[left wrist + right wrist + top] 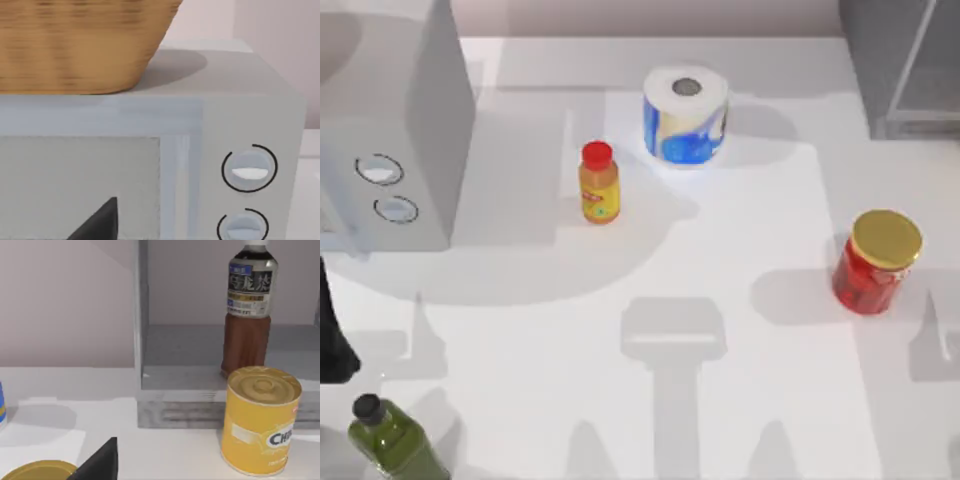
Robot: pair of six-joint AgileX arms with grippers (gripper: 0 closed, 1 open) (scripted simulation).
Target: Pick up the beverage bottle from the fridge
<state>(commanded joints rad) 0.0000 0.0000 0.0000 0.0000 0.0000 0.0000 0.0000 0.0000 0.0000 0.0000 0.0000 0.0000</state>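
one beverage bottle (248,307) upright inside the fridge (190,365), well ahead of the right gripper (97,462), can't tell its fingers, one yellow can (260,427) at fridge's front, fridge at top view's 1 o'clock

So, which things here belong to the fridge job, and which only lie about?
For the job:
- beverage bottle, upright inside the fridge
- fridge

Just lying about:
- yellow can
- red jar
- orange bottle
- green bottle
- paper roll
- microwave
- basket
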